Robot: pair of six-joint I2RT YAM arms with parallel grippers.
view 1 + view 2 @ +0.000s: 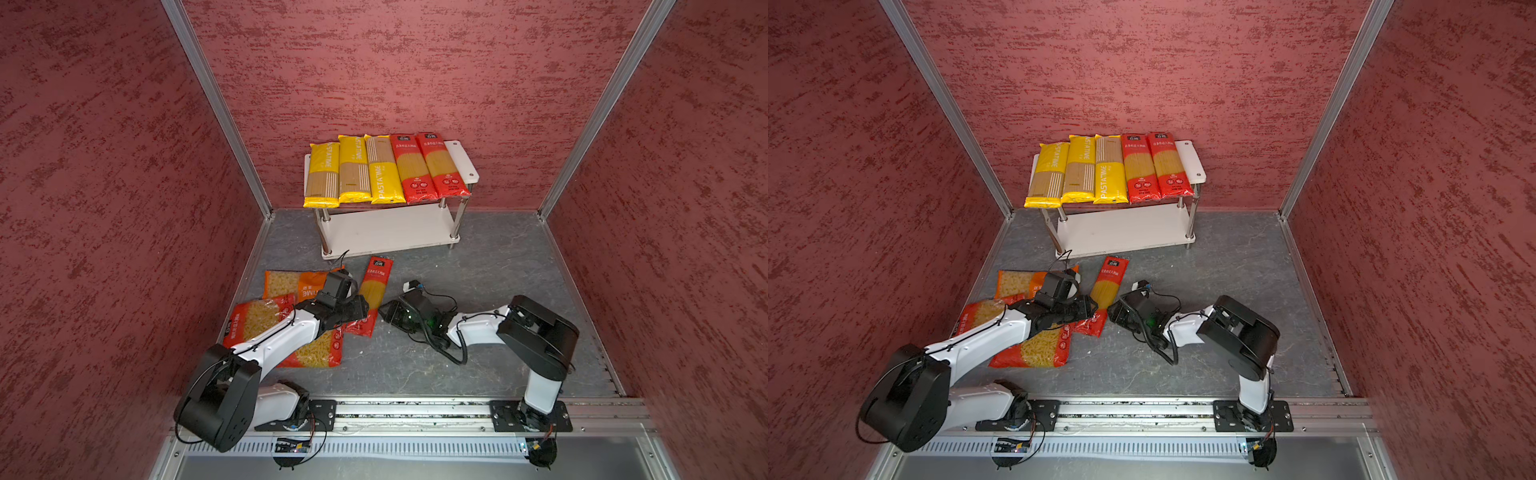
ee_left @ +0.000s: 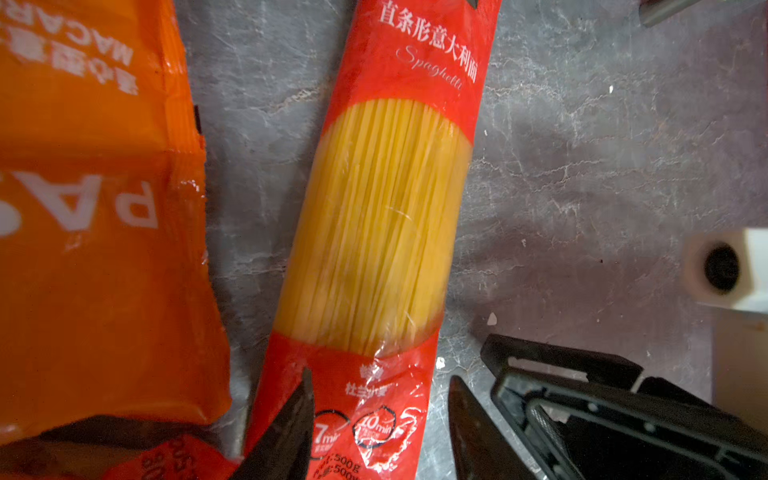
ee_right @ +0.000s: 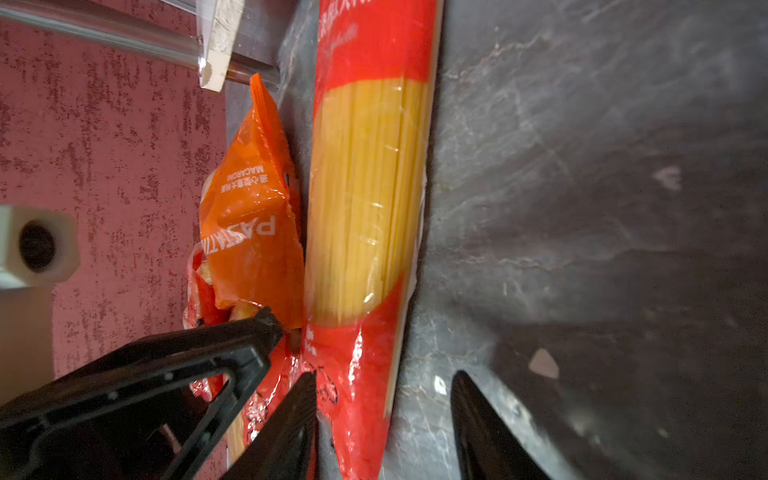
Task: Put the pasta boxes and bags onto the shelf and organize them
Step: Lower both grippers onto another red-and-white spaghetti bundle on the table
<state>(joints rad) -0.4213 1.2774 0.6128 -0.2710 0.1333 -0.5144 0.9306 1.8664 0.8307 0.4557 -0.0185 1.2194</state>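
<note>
Black fingers of the left gripper [image 2: 380, 376] stand apart astride the near end of a red spaghetti bag [image 2: 374, 208]. One finger sits over the bag's printed edge and the other just beside its opposite edge; whether either presses the film cannot be told. The right gripper [image 3: 384, 374] comes in from the opposite side with its jaws also parted, and the same bag's end runs between them with a strip of grey showing beside one finger. In both top views the two grippers sit close together over that end, and the bag lies flat and slanted on the grey tabletop [image 1: 478, 270], its far end pointing toward the front of the shelf [image 1: 461, 162]. An orange macaroni bag [image 2: 104, 249] lies just beside it, a narrow band of tabletop between them. Two red short-pasta bags [image 1: 257, 316] [image 1: 316, 355] overlap nearer the left arm, which crosses above them. The shelf stands against the red textured back wall [image 1: 415, 62]. Its top board carries three yellow PASTATIME packs [image 1: 320, 174] [image 1: 354, 168] [image 1: 384, 170], then two shelved red bags [image 1: 409, 168] [image 1: 442, 164], side by side and overhanging the front edge.
</note>
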